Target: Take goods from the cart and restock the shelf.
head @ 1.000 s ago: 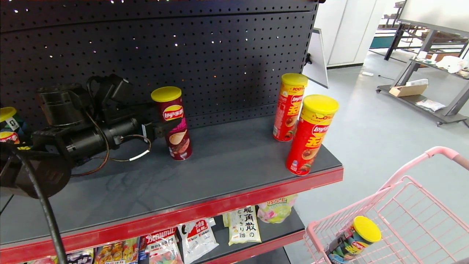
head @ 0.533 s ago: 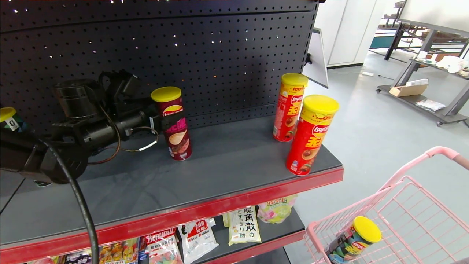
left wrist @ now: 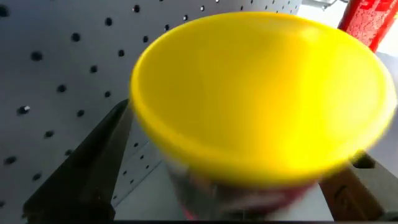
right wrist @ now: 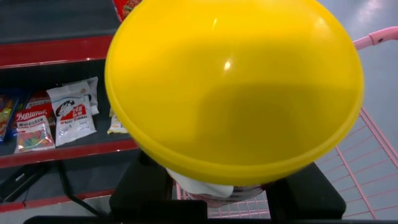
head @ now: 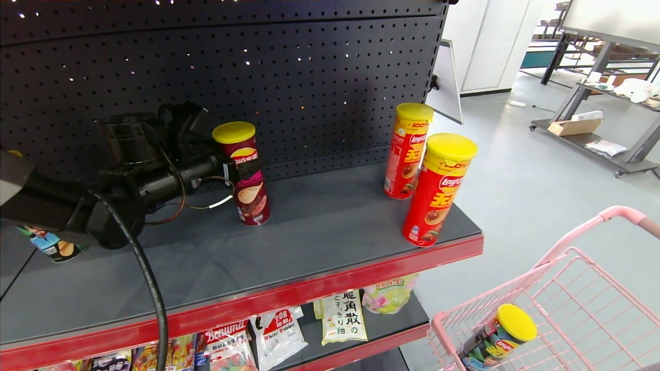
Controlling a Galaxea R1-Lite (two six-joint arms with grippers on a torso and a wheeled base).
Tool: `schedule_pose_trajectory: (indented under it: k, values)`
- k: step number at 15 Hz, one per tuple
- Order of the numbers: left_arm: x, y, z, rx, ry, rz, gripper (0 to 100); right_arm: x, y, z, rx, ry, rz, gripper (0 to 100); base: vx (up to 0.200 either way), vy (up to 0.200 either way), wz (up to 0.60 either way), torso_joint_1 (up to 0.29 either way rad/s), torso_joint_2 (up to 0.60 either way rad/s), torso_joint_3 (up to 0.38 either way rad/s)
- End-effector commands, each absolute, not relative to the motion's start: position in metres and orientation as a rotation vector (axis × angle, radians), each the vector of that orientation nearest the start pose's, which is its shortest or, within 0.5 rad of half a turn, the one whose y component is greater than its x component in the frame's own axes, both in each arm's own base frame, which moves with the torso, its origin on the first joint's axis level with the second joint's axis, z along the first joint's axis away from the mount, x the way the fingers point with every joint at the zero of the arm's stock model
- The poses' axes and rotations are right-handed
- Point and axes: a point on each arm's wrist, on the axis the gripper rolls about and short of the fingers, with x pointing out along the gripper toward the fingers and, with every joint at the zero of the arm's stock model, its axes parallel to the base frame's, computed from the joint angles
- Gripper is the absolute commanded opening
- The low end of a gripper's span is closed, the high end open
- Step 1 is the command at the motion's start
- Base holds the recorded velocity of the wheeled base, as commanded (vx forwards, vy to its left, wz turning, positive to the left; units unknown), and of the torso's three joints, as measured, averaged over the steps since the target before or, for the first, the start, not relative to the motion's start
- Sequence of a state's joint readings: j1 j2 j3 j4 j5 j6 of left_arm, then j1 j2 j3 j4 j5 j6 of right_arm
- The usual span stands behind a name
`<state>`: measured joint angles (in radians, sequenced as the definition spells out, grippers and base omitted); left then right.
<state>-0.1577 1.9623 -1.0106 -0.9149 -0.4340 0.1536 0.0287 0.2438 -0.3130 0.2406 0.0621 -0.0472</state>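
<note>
A dark red chips can (head: pixel 242 170) with a yellow lid (left wrist: pixel 261 87) stands upright on the grey shelf (head: pixel 319 226) near the pegboard. My left gripper (head: pixel 246 167) reaches it from the left, open, with one finger (left wrist: pixel 93 165) on each side of the can below the lid. My right gripper (right wrist: pixel 227 196) is shut on another yellow-lidded chips can (right wrist: pixel 233 87), held beside the pink cart (right wrist: pixel 373 149). In the pink cart (head: pixel 567 288) lies one more can (head: pixel 495 335) with a dark patterned body.
Two red chips cans (head: pixel 410 149) (head: pixel 438 190) stand at the shelf's right end, the nearer one close to the red front edge. A patterned can (head: pixel 51 245) stands at the far left, partly behind my left arm. Snack bags (head: pixel 278 335) fill the lower shelf.
My left arm has moved right along the shelf, and its fingers now straddle the dark red can instead of stopping short of it. The can has stayed in place.
</note>
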Motion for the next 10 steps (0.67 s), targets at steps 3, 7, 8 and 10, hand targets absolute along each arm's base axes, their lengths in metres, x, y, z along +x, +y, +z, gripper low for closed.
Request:
schedule_pose_trajectory:
  k: [3, 7, 8, 10]
  values:
    - [0.3826, -0.0771, 0.176, 0.145, -0.029, -0.606, 0, -0.0209, 0.0008, 0.1423, -0.044, 0.171, 0.096, 0, 0.0, 0.0, 0.0, 0.0, 0.0, 0.0]
    - [0.3813, -0.0818, 0.1713, 0.138, -0.013, -0.622, 0, -0.0208, 0.0008, 0.1419, -0.044, 0.173, 0.096, 0, 0.0, 0.0, 0.0, 0.0, 0.0, 0.0]
    - [0.3807, -0.0818, 0.1711, 0.135, -0.011, -0.626, 0, -0.0208, 0.0008, 0.1417, -0.044, 0.174, 0.096, 0, 0.0, 0.0, 0.0, 0.0, 0.0, 0.0]
    - [0.3743, -0.0795, 0.1705, 0.119, 0.004, -0.629, 0, -0.0204, 0.0008, 0.142, -0.045, 0.176, 0.094, 0, 0.0, 0.0, 0.0, 0.0, 0.0, 0.0]
